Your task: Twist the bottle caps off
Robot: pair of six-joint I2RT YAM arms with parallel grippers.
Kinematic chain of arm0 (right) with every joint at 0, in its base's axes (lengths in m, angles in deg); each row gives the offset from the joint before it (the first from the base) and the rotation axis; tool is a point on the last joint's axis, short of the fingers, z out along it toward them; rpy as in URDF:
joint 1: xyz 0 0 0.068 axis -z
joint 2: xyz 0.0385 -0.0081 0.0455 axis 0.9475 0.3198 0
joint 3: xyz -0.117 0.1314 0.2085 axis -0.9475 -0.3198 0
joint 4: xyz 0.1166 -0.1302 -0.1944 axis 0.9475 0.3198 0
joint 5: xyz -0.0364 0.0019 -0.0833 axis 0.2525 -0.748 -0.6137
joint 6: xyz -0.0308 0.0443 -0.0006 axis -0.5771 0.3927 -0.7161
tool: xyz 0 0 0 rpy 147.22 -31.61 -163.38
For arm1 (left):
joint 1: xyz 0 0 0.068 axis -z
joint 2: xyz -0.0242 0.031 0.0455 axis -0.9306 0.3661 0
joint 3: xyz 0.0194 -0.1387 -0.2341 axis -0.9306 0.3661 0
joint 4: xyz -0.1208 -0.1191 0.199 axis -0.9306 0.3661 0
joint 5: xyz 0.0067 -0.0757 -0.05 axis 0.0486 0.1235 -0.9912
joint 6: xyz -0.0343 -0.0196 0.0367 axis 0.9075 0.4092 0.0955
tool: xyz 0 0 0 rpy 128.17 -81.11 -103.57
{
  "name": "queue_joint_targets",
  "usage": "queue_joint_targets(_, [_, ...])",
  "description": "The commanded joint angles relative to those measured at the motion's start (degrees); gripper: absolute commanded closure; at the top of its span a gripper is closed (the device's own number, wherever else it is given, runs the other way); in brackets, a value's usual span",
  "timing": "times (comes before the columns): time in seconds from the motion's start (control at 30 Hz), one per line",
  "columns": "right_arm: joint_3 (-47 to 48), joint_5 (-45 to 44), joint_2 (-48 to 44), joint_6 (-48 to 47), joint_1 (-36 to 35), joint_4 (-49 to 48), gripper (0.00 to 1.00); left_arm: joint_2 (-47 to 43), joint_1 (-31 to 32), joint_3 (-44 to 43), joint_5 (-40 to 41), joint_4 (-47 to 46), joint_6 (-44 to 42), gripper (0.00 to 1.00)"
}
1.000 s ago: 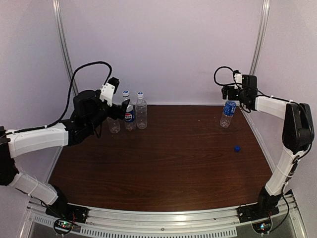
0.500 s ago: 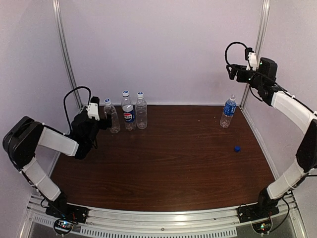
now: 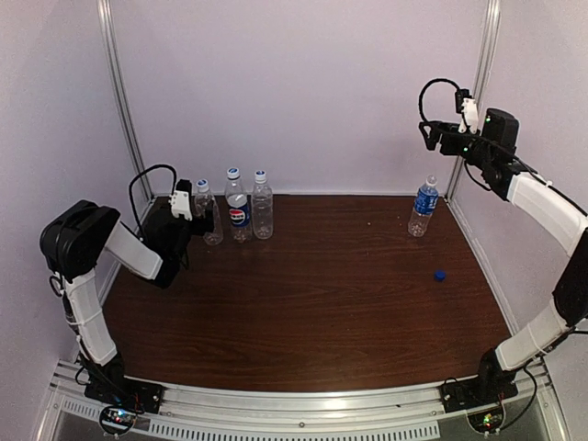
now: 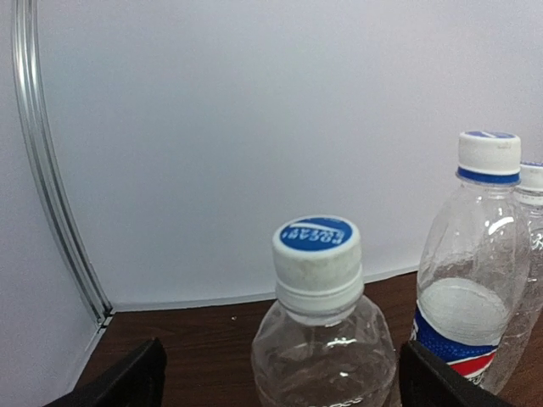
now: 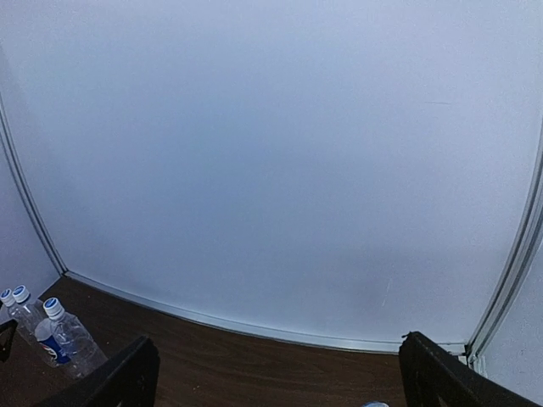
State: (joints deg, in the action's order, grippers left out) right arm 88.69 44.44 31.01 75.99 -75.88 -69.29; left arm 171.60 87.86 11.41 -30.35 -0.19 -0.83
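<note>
Evidently empty and light, the plain clear bottle [image 4: 322, 360] stood just ahead of the left gripper [image 4: 280, 381], between its wide-apart fingers but close to the right-hand one. Its white cap [image 4: 317, 252] sat above them. The thin walls would probably buckle, so the stiffer neck seemed the safer hold. The right gripper [image 5: 280, 381], likewise spread, held nothing.

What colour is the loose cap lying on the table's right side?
The loose cap is solid dark blue, seen best in the top external view.
</note>
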Motion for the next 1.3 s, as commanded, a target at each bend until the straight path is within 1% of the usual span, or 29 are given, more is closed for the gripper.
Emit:
queue_joint_targets(0.0, [-0.6,0.7,-1.5,-0.3,-0.4,1.7,0.00,1.9,-0.1,-2.2,-1.6,-9.2,-1.8,0.03])
queue_joint_targets(0.2, [-0.8,0.6,-2.1,-0.5,-0.4,2.1,0.00,2.8,-0.3,-3.4,-3.5,-9.3,-1.6,0.03])
queue_joint_targets(0.33, [-0.6,0.8,-2.4,-0.8,-0.4,2.6,0.00,4.8,-0.4,-8.0,-4.1,-5.4,-2.6,0.02])
queue_joint_targets(0.5, [-1.1,-0.1,-3.3,-1.6,-0.5,3.6,0.00,6.3,-0.6,-9.4,-1.0,-5.7,-1.2,0.03])
queue_joint_targets(0.7, [-1.2,-0.3,-3.8,-1.8,-0.5,3.7,0.00,7.1,-1.1,-10.0,-0.9,-4.9,-1.1,0.10])
queue_joint_targets(0.9, [-1.3,-0.6,-4.0,-2.1,-0.5,4.3,0.00,7.5,-1.6,-11.2,-0.1,-2.8,-1.1,0.22])
queue_joint_targets(0.97, [-1.4,-0.7,-4.1,-2.2,-0.5,4.2,0.00,7.4,-1.6,-10.7,0.0,-3.1,-1.1,0.27])
queue_joint_targets(1.1, [-1.3,-0.7,-4.2,-2.1,-0.5,4.3,0.00,5.9,-1.6,-9.0,-0.2,-3.1,-1.1,0.41])
queue_joint_targets(1.27, [-1.4,-0.4,-4.5,-2.0,-0.5,4.2,0.00,4.0,-1.6,-6.7,0.0,-2.2,-1.2,0.52])
